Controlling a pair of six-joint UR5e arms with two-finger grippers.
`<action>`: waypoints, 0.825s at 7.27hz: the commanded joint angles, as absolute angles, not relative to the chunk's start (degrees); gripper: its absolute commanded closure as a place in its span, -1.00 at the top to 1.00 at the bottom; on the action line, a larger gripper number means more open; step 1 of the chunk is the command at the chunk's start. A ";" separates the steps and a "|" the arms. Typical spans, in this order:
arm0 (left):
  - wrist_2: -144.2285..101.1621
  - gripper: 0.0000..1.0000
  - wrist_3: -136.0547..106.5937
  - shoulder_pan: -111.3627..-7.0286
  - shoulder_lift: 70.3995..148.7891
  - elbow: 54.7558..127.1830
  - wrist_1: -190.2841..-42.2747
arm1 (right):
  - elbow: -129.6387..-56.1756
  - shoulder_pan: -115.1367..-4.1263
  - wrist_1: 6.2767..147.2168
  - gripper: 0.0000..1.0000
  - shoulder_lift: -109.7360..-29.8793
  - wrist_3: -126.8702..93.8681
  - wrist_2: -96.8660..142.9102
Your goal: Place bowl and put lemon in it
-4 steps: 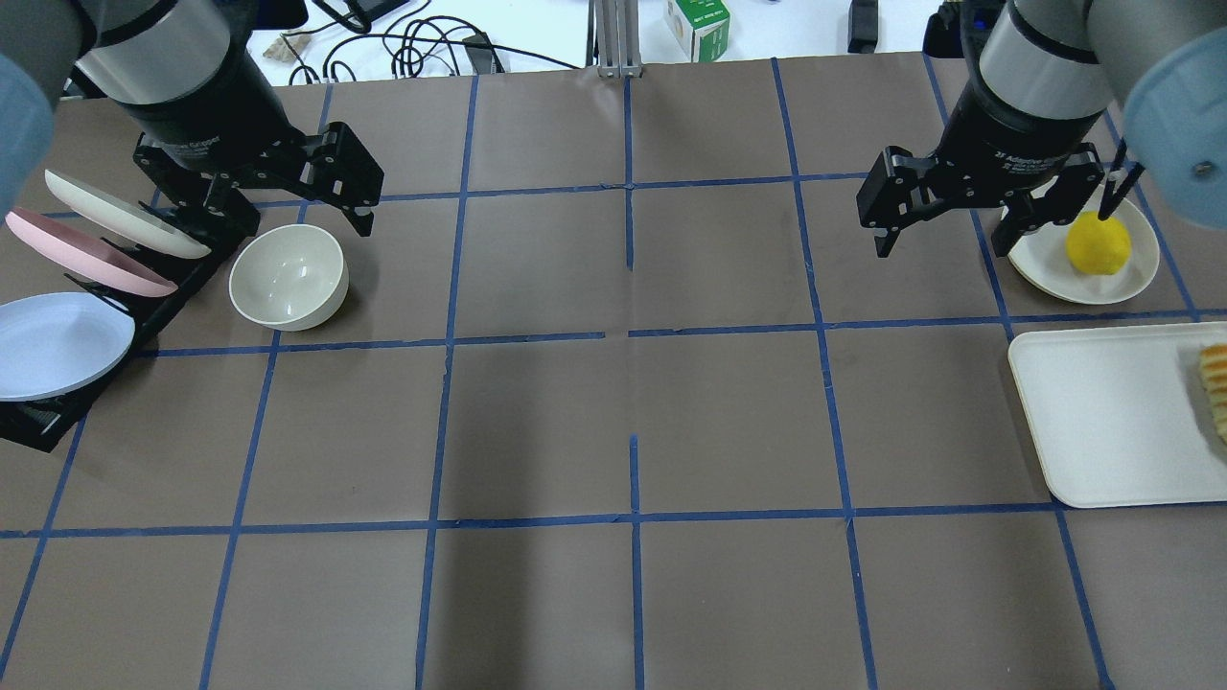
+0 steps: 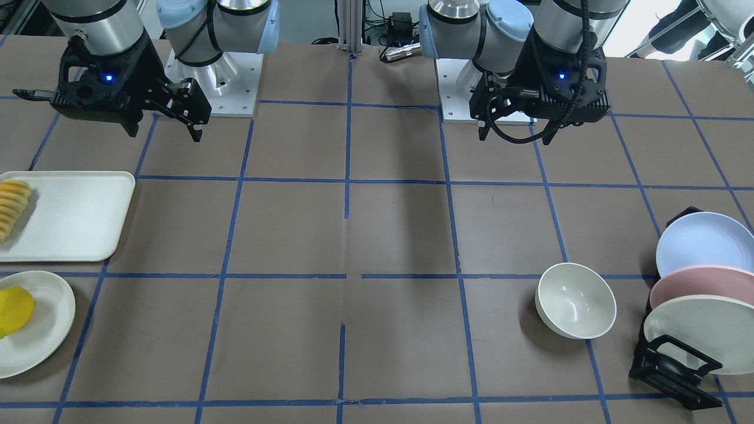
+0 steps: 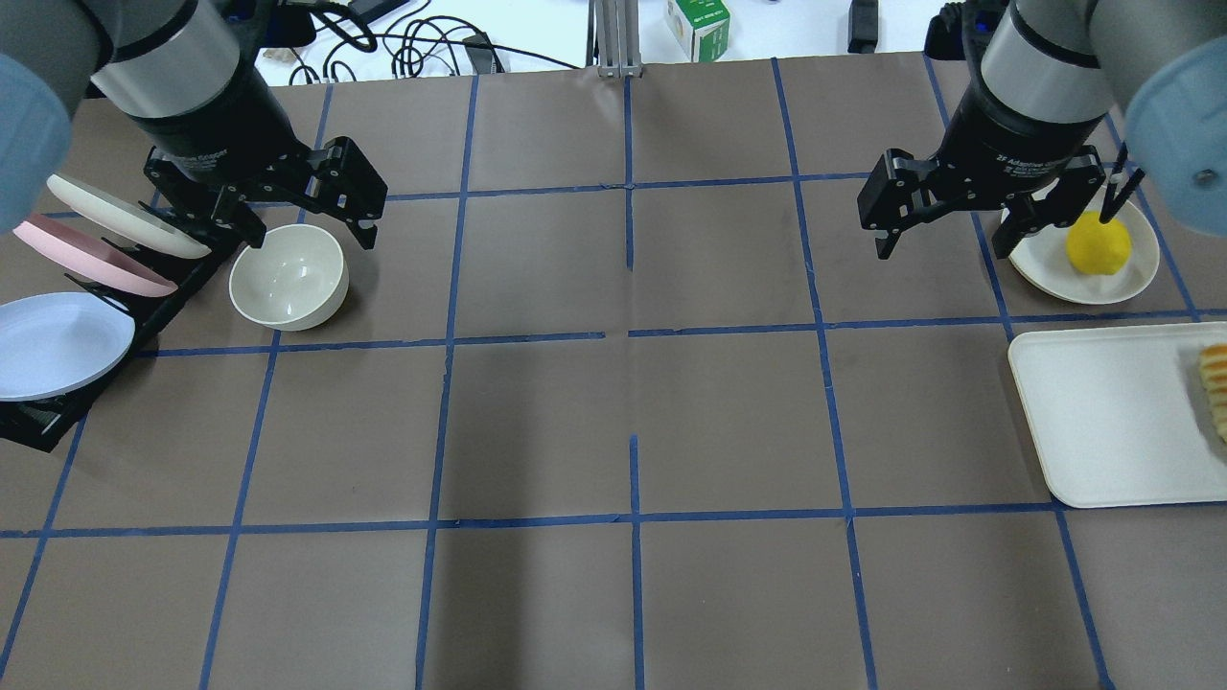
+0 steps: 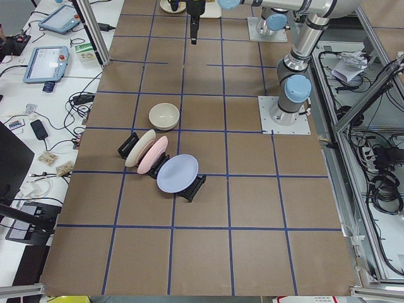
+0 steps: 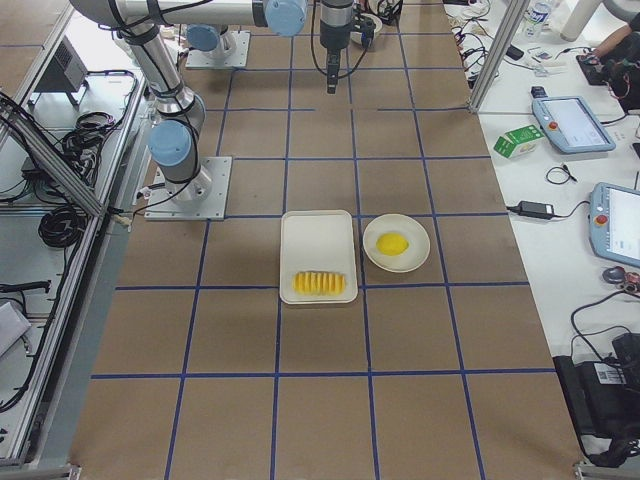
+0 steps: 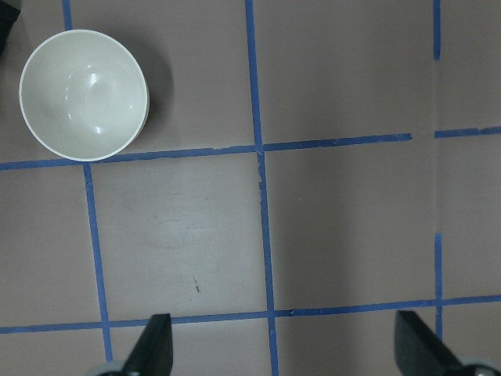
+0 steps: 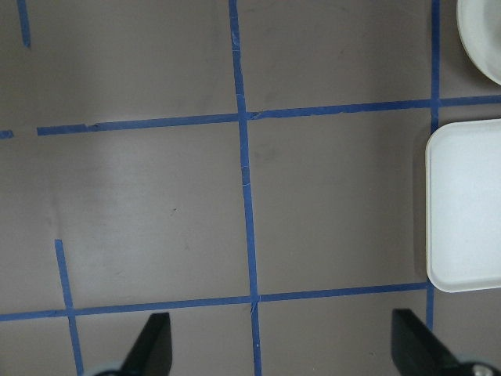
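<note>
The off-white bowl [image 3: 288, 276] stands upright and empty on the brown table, left of centre, next to the plate rack; it also shows in the front view [image 2: 575, 300] and the left wrist view [image 6: 84, 94]. My left gripper [image 3: 309, 235] is open and empty, high over bare table to the right of the bowl. The yellow lemon [image 3: 1099, 243] lies on a shallow cream plate [image 3: 1054, 278] at the far right, and shows in the front view [image 2: 15, 309]. My right gripper [image 3: 941, 251] is open and empty, high above the table just left of that plate.
A black rack [image 3: 57, 422] with three pastel plates stands left of the bowl. A white tray [image 3: 1102, 422] with a row of pale sliced pieces [image 3: 1215, 388] lies below the lemon's plate. Cables and a green carton [image 3: 698, 27] lie past the far edge.
My left gripper has shifted slightly toward the bowl and now overlaps its far rim in the overhead view. The right gripper has hardly moved. Bowl and lemon are unmoved.
</note>
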State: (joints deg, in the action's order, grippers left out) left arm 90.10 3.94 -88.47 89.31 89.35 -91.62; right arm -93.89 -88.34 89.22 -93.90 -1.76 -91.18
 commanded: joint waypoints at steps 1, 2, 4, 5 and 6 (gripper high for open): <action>89.30 1.00 6.40 -77.41 97.51 92.36 -80.76 | -93.96 -87.90 90.08 1.00 -93.78 -2.11 -92.02; 89.64 1.00 11.98 -75.95 100.95 92.55 -79.99 | -92.74 -87.98 91.22 1.00 -93.61 -2.98 -91.33; 89.39 1.00 20.01 -69.91 107.02 94.55 -74.74 | -93.87 -88.41 99.14 1.00 -93.07 -2.72 -91.14; 89.47 1.00 22.04 -68.57 108.79 96.57 -69.57 | -95.43 -88.42 95.49 1.00 -92.99 -2.29 -91.23; 89.99 1.00 22.23 -68.55 110.11 98.16 -65.87 | -96.58 -88.16 93.62 1.00 -93.34 -1.59 -91.75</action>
State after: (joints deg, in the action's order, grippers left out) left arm 89.62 20.86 -69.57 108.03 96.09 -70.82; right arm -95.18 -88.30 95.84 -93.09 -2.25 -91.34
